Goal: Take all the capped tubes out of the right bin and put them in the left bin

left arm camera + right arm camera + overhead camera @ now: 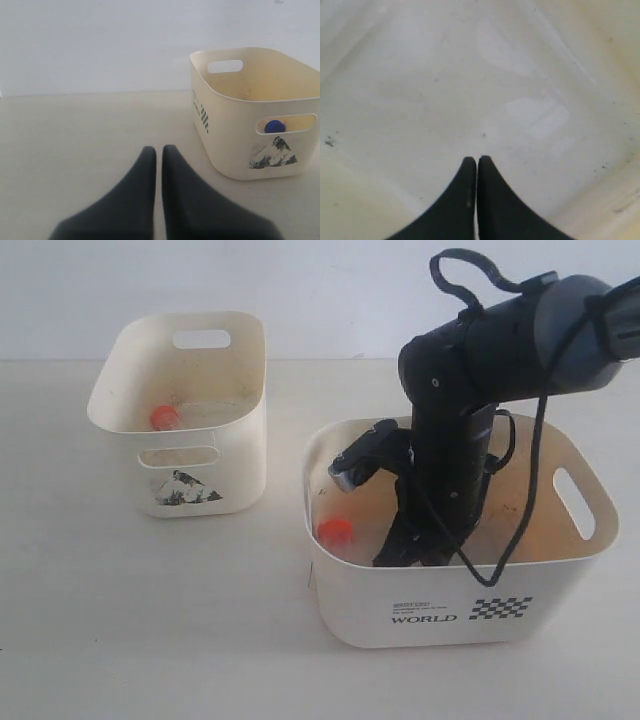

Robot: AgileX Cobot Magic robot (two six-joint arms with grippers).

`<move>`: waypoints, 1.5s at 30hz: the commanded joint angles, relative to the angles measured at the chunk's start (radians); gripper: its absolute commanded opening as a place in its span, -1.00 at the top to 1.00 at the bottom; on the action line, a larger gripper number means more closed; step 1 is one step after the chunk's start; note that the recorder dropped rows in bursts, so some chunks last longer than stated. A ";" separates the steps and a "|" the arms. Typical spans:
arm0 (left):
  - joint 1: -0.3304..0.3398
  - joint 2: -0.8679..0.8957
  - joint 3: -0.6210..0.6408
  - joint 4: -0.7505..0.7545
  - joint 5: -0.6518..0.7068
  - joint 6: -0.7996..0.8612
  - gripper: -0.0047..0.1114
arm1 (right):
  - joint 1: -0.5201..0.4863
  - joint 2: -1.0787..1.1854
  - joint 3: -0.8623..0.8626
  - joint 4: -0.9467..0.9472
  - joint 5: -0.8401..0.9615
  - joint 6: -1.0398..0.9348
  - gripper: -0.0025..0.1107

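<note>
The right bin [560,570], printed "WORLD", holds a capped tube with an orange-red cap [335,532] against its left wall. My right arm [450,470] reaches down into this bin, a little to the right of that tube. The right gripper [477,159] is shut with nothing between its fingers, just over the bare bin floor [470,90]. The left bin [240,455] holds another orange-red capped tube [163,417]. A blue cap [274,126] shows through that bin's [225,150] handle slot. My left gripper [158,149] is shut and empty, well above the table, short of the left bin.
Both bins stand on a pale table [150,620] in front of a white wall [320,280]. A black cable [525,510] loops from the right arm down in front of the right bin's near rim. Open tabletop lies between the two bins and in front of them.
</note>
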 commanded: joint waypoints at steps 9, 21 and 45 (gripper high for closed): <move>0.000 0.000 -0.004 0.002 0.000 -0.010 0.84 | -0.109 -0.105 -0.005 0.314 0.009 -0.188 0.96; 0.000 0.000 -0.004 0.002 0.000 -0.010 0.84 | -0.257 -0.101 0.005 0.725 0.059 -0.485 0.96; 0.000 0.000 -0.004 0.002 0.000 -0.010 0.84 | -0.176 -0.016 0.007 0.670 0.000 -0.444 0.14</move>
